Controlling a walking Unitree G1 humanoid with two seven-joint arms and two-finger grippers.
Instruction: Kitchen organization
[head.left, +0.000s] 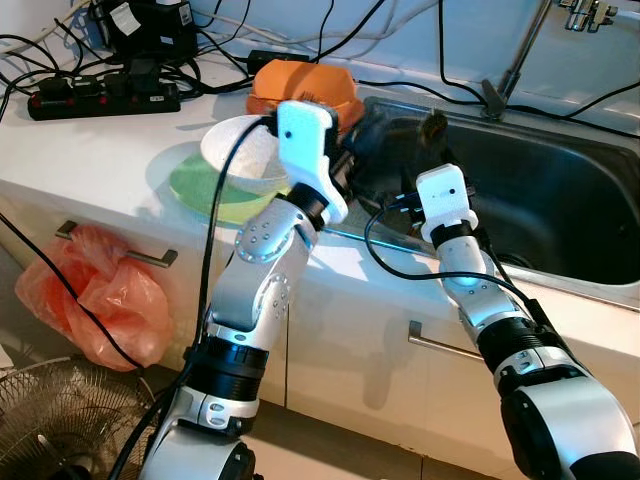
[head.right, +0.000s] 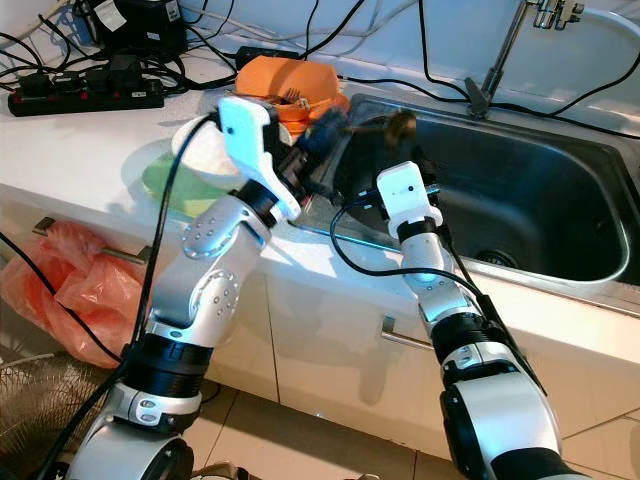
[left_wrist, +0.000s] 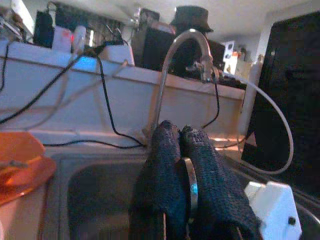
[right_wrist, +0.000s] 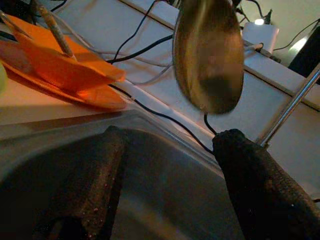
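Note:
My left gripper (head.right: 328, 135) reaches over the sink's left rim and is shut on the handle of a metal spoon (head.right: 400, 124). The handle shows as a thin metal strip (left_wrist: 189, 175) between the closed fingers (left_wrist: 165, 165). The spoon's bowl (right_wrist: 207, 55) hangs above my right gripper (right_wrist: 172, 135), which stands open over the steel sink (head.left: 560, 200) with its fingers apart and nothing between them. On the counter to the left lie an orange stack of dishes (head.left: 305, 88), a white bowl (head.left: 245, 150) and a green plate (head.left: 205, 190).
A faucet (head.left: 520, 55) stands behind the sink, with black cables trailing along the wall. A power strip (head.left: 100, 100) sits at the counter's back left. A red plastic bag (head.left: 95, 290) hangs from a drawer handle, and a fan (head.left: 60, 420) stands on the floor.

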